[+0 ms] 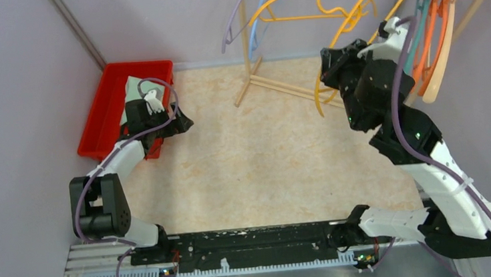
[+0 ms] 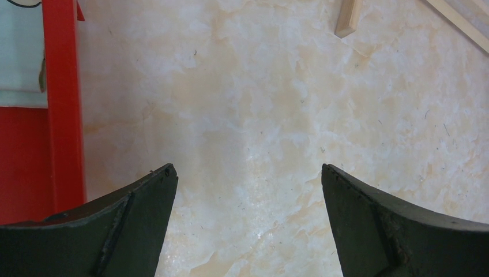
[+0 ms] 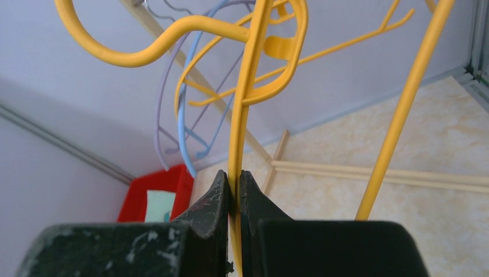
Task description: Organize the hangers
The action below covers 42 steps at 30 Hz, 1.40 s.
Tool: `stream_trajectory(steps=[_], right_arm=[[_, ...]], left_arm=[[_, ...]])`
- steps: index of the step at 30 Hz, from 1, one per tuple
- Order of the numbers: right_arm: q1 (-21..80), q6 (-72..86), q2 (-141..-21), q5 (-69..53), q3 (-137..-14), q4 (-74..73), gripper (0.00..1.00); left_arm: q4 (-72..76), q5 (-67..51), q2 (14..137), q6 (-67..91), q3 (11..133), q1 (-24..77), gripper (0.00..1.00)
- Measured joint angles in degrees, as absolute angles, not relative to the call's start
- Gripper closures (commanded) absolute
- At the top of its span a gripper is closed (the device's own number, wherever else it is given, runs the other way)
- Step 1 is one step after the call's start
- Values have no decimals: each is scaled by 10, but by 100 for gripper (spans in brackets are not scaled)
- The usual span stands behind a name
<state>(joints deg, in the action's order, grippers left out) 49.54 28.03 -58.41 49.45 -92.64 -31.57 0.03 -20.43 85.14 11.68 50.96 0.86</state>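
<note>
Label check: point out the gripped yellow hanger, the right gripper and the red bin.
yellow hanger [image 3: 244,109], right wrist view, on its gripped strand.
right gripper [image 3: 233,176], right wrist view, between fingertips.
red bin [image 1: 96,114], top view, left wall.

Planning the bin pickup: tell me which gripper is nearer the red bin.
Left. The left gripper hovers open just beside the red bin; the right gripper is far across the table at the rack, shut on a yellow hanger.
</note>
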Motion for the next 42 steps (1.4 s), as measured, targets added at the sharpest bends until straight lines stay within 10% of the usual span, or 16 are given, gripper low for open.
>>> stream_trajectory(steps=[42], right_arm=[[255, 398, -672, 154, -898, -313, 100]], left_arm=[[25, -211, 884, 135, 509, 9, 0]])
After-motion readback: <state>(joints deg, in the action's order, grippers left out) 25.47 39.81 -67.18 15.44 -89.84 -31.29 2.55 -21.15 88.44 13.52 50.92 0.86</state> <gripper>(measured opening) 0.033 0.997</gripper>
